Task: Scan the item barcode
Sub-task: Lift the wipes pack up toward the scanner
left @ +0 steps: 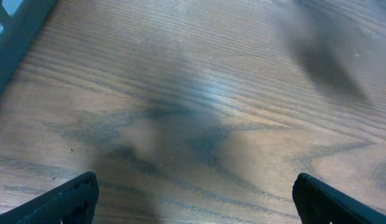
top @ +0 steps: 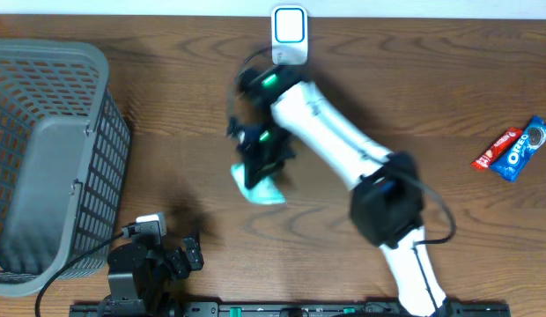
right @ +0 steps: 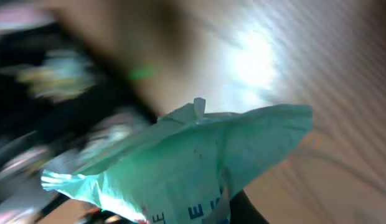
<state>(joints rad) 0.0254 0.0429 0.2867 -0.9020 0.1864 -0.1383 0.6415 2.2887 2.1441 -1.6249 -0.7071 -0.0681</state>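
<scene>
Overhead, we see the wooden table, the grey basket at nine o'clock, and the white right arm stretched to centre. Its right gripper pinches the teal packet, which pokes out at its six o'clock, scanner at twelve. Our left gripper stands spread wide.

Wooden table: basket, scanner, Oreo packs.

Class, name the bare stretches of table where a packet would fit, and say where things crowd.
Bare wood lies between the right arm and the Oreo packs, and between the basket and the scanner. It is crowded where the Oreo packs lie and by the left arm.
</scene>
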